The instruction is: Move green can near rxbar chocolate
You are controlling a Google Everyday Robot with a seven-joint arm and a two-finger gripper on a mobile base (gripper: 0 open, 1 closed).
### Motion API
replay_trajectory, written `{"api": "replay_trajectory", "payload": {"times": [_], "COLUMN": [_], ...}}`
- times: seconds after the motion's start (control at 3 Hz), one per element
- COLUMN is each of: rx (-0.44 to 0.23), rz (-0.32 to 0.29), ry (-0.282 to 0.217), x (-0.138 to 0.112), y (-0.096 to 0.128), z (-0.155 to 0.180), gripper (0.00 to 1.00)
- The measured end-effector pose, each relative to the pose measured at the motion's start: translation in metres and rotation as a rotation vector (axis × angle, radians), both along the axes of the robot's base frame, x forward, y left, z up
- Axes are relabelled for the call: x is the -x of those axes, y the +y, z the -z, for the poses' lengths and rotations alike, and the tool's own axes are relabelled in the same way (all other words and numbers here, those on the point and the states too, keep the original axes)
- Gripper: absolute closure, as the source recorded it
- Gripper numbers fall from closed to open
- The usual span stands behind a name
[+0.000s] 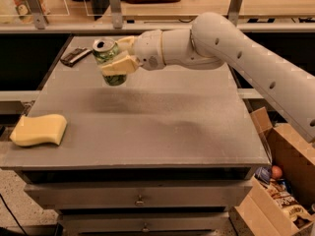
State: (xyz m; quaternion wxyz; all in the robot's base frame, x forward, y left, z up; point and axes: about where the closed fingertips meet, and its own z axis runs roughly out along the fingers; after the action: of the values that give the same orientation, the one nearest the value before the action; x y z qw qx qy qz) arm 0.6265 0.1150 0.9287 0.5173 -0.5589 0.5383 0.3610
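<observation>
The green can (109,59) has leafy green sides and a silver top. My gripper (117,58) is shut on it and holds it tilted, above the far left part of the grey table (162,127). The rxbar chocolate (75,56), a thin dark bar with pale edges, lies flat at the table's far left corner, a short way left of the can. The white arm reaches in from the right.
A yellow wavy sponge (38,130) lies at the table's front left. A cardboard box (280,181) with snacks stands on the floor at the right. A rail with posts (115,6) runs behind the table.
</observation>
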Motion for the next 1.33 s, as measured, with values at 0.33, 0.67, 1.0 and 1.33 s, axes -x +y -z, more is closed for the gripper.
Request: {"api": "replay_trajectory", "payload": {"times": [0.33,0.67,1.0,1.33], "rx": [-0.05,-0.075,-0.086,-0.086], "rz": [0.003,0.021,0.107,0.106], "ry": [-0.01,-0.014,-0.026,-0.026], "x": [-0.028,-0.062,-0.1,-0.1], "y": [0.008,0.017,0.034,0.035], "z": [0.001,0.003,0.004,0.004], "gripper": [1.0,1.0,1.0,1.0]}}
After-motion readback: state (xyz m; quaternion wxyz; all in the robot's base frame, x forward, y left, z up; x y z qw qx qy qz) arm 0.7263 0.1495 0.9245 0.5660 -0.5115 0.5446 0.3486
